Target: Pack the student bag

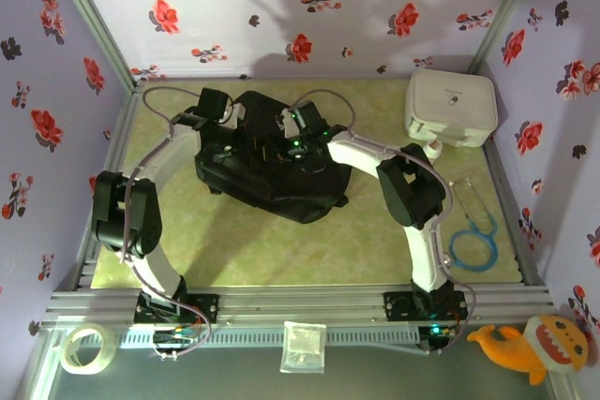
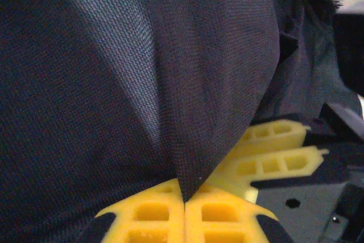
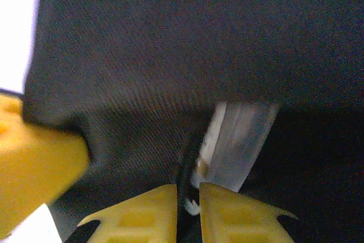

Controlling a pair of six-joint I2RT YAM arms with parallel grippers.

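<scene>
The student bag (image 1: 281, 185) is a large black fabric backpack lying mid-table, and both arms reach onto its top. My left gripper (image 1: 230, 138) (image 2: 185, 193) is shut, its yellow fingers pinching a pointed fold of the bag's black cloth (image 2: 142, 83). My right gripper (image 1: 286, 142) (image 3: 189, 194) is open by a narrow slit at the bag (image 3: 142, 55), with a small white tuft in the slit. A translucent whitish tab (image 3: 239, 140) hangs just above the right finger. Each wrist view shows the other gripper's yellow fingers (image 2: 273, 152) close by.
A white rounded hard case (image 1: 450, 108) stands at the back right. A coiled blue stethoscope (image 1: 473, 243) lies by the right edge. On the near ledge are a tape roll (image 1: 86, 348), a clear plastic pouch (image 1: 303, 346) and an orange plush toy (image 1: 534, 346).
</scene>
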